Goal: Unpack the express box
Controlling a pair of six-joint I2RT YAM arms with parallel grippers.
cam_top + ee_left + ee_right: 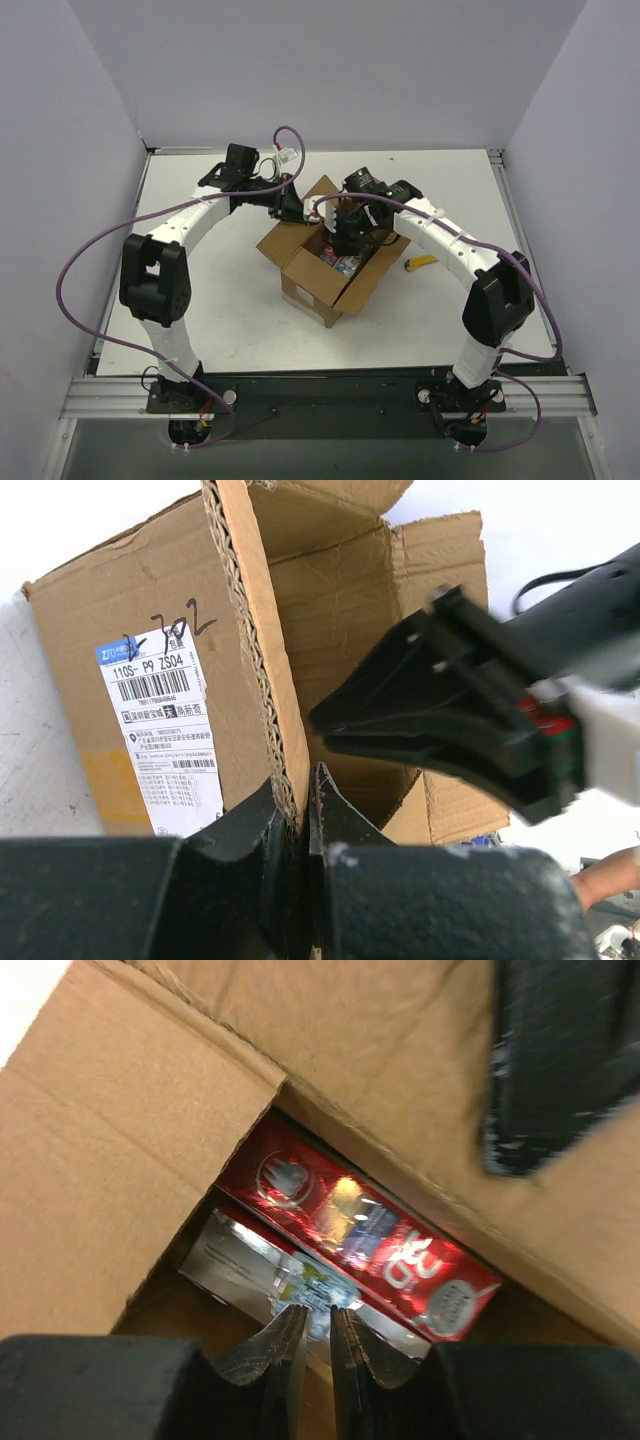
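The brown express box (318, 285) stands open in the middle of the table, flaps spread. In the left wrist view its white label (165, 730) faces me on the outer wall. My left gripper (293, 207) is shut on the edge of the box's far-left flap (262, 650), corrugated edge pinched between the jaws (300, 805). My right gripper (346, 243) reaches down inside the box. In the right wrist view its fingers (318, 1325) are almost together with a thin gap, just above a slim red-and-white carton (370, 1235) lying on the box's bottom. Nothing shows between them.
A small yellow utility knife (421, 263) lies on the table right of the box. White walls enclose the table on the left, back and right. The right arm's gripper (450, 705) crosses the left wrist view over the box's opening.
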